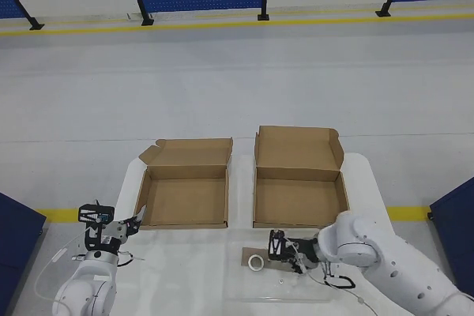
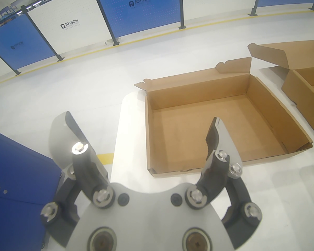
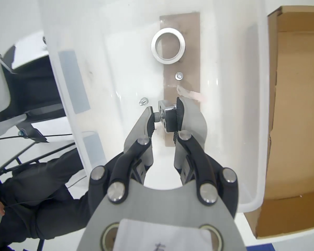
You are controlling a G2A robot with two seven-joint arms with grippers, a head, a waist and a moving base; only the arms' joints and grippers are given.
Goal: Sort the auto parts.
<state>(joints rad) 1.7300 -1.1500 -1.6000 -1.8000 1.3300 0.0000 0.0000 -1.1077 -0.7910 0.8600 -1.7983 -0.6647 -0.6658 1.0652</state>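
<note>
My right gripper [image 3: 164, 116] is inside a clear plastic bin [image 3: 259, 79], shut on a small dark metal block [image 3: 166, 116] with holes and a stud. Beyond it a silver ring [image 3: 168, 45] lies on a brown card strip [image 3: 191, 32], with a small silver bolt [image 3: 178, 75] and another small silver bolt [image 3: 142, 102] loose nearby. From above, the right gripper [image 1: 278, 246] is beside the ring [image 1: 256, 262]. My left gripper [image 2: 144, 129] is open and holds nothing, off the table's left edge near the left cardboard box [image 2: 264, 100]; in the top view the left gripper [image 1: 134, 217] sits by that box's corner.
Two open cardboard boxes stand side by side at the back of the table, the left box [image 1: 186, 201] and the right box [image 1: 299, 201], both with nothing inside. The clear bin [image 1: 245, 294] lies in front of them. Blue partitions [image 1: 8, 237] flank the table.
</note>
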